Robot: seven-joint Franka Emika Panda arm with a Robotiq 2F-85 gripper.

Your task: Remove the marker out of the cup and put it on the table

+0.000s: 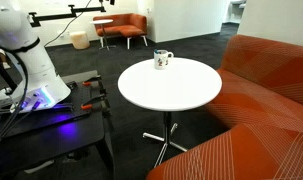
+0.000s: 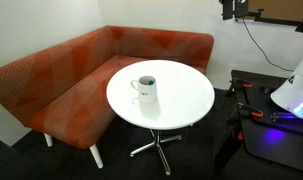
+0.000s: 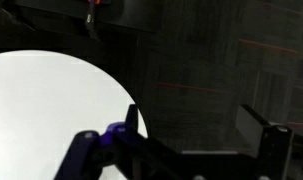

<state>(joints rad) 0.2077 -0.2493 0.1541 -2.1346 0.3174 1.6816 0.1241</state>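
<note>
Claw (image 3: 189,125) seen from the wrist view: its 2 fingers (image 3: 131,122) come up from the bottom edge, spread wide apart, with only dark carpet (image 3: 211,70) showing in the gap. It holds nothing. The finger nearer the table (image 3: 41,110) has violet light on its linkage. The other finger is a dark block out toward the far side of the picture.

The table's round white top lies to the left of the claw and a little ahead of it. Its curved rim passes just beside the violet-lit finger. The claw itself hangs off the rim, over carpet. Ahead of the claw, at the top edge, a dark object carries a small red-orange piece that is too blurred to name.

The cup (image 1: 163,60) (image 2: 145,90) does not appear in the wrist view. In both exterior views it stands upright on the table top, away from the centre and near the rim, white with dark markings on its side. It is well apart from the claw and not touched by it. Its mouth shows dark in an exterior view. The marker sits inside the cup.

The table stands on 1 chrome pedestal (image 1: 167,130) with a splayed foot. An orange sofa (image 2: 81,70) curves round it. The robot's white base (image 1: 26,60) sits on a dark bench (image 2: 281,135), lit violet, with red-handled clamps (image 1: 91,83) beside it.
</note>
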